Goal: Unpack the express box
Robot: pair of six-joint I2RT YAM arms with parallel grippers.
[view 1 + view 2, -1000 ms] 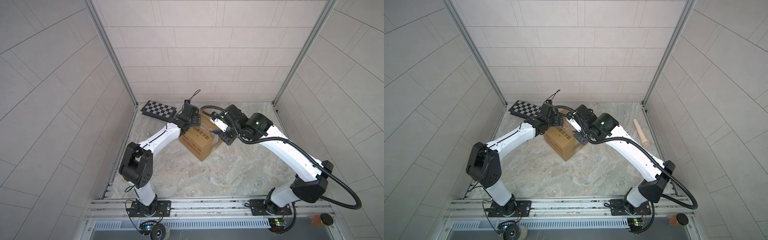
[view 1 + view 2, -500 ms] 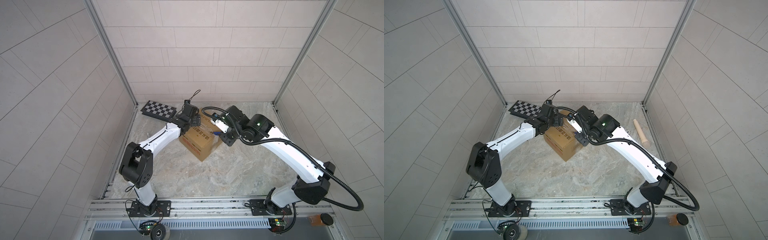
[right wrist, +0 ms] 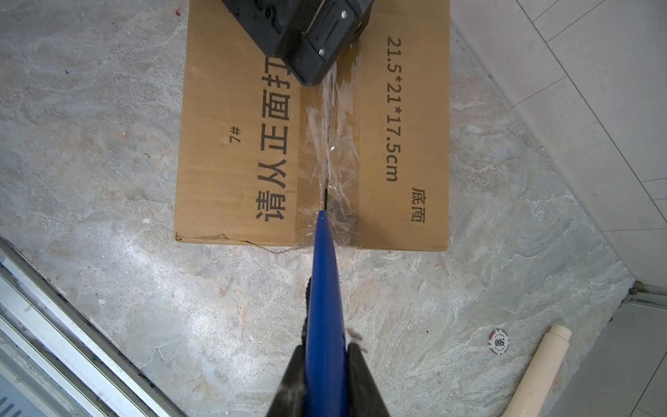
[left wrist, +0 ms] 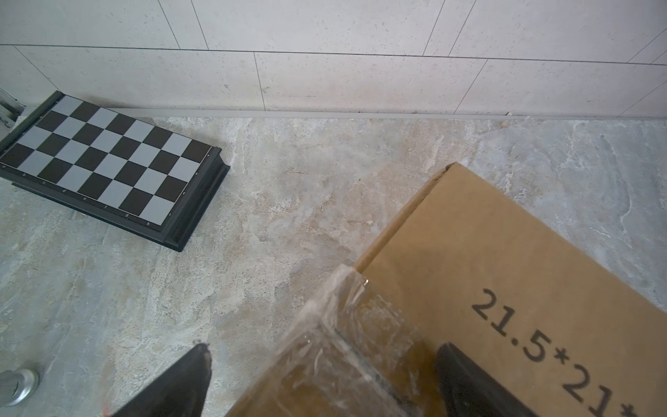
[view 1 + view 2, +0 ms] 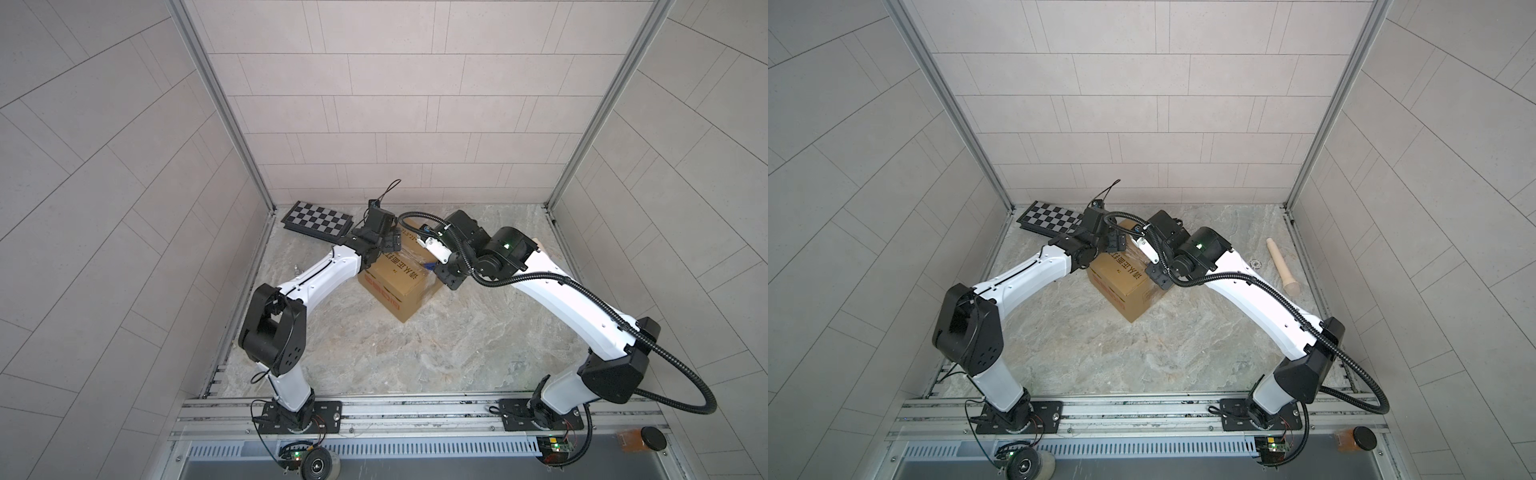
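The express box (image 5: 399, 282) (image 5: 1125, 286), a brown carton with black print, stands on the floor between both arms. Crumpled clear tape (image 3: 334, 144) runs along its top seam. My right gripper (image 3: 326, 348) (image 5: 436, 268) is shut on a blue pointed tool (image 3: 325, 289). The tool's tip rests in the seam near the box's edge, where a dark slit shows. At the seam's far end, my left gripper (image 4: 323, 352) (image 5: 388, 243) is open. One of its fingers lies on the box top (image 4: 505, 270) and the other hangs beside the box over the floor.
A black-and-white chequered board (image 5: 320, 218) (image 4: 108, 169) lies at the back left by the wall. A cream wooden rod (image 5: 1281, 266) (image 3: 537, 375) and a poker chip (image 3: 498, 341) lie on the right. Tiled walls close three sides, and a metal rail (image 5: 374, 411) runs along the front.
The right arm has shifted very slightly towards the left. The box and the left gripper have stayed where they were.
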